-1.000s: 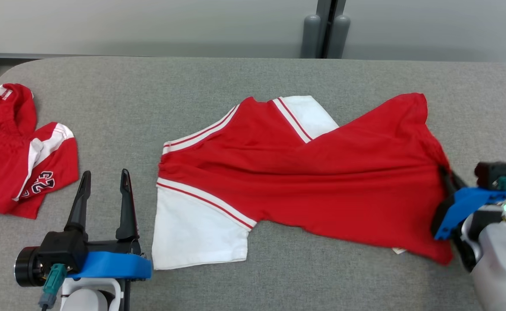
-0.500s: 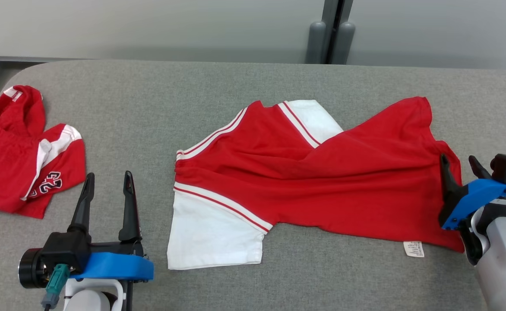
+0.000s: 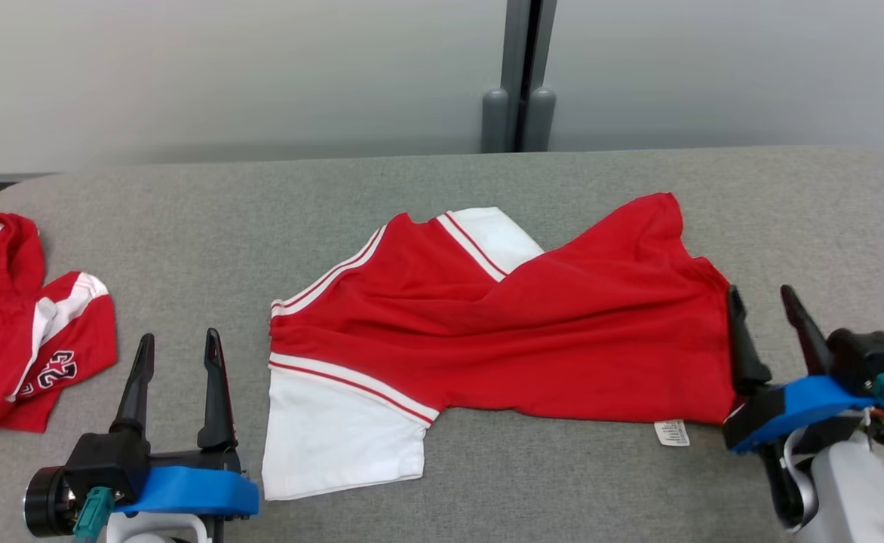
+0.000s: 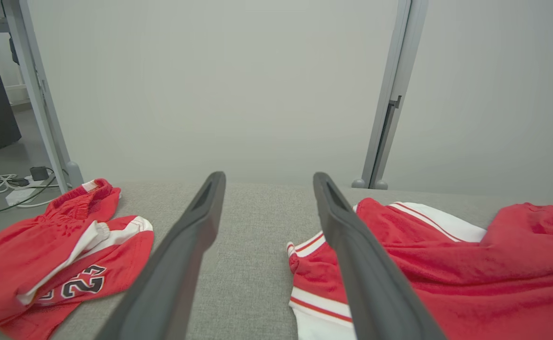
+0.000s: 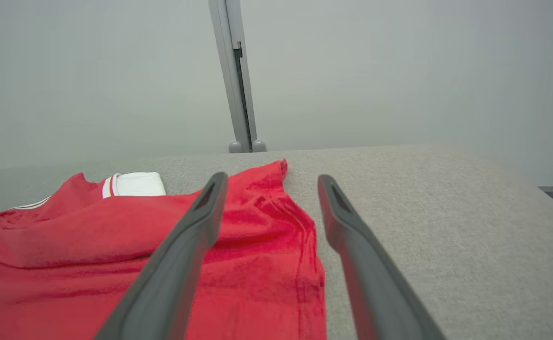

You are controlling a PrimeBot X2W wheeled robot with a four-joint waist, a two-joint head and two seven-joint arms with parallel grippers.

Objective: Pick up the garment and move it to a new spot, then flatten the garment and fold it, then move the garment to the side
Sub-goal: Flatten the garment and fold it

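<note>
- Head view: the right gripper (image 3: 759, 296), which pinched the right hem of the red shorts-like garment with white striped cuffs (image 3: 502, 339) a second ago, now has its two dark fingers spread and holds nothing.
- It stands just beside that hem, towards the right edge of the grey fabric-covered table (image 3: 185, 226). I cannot tell whether its inner finger brushes the cloth.
- The released garment lies across the middle of the table, with one white cuff towards the near edge. A small white care label (image 3: 672, 433) now shows at its near hem.
- The whole picture has shifted, so the camera has moved; the garment itself has barely moved.
- The left gripper (image 3: 178, 337) is as it was, fingers spread and empty, by the near edge to the left of the garment.
- A second crumpled red garment printed "23" (image 3: 27, 339) sits at the left edge.
- Left wrist view: the left gripper (image 4: 269, 178) is spread over bare table (image 4: 253, 264), between the two garments.
- Right wrist view: the right gripper (image 5: 272, 179) is spread, with the garment's (image 5: 92, 245) hem running between its fingers.
- Judgement: the move to a new spot looks done. The cloth is wrinkled and one cuff is tucked under, so flattening comes next.
</note>
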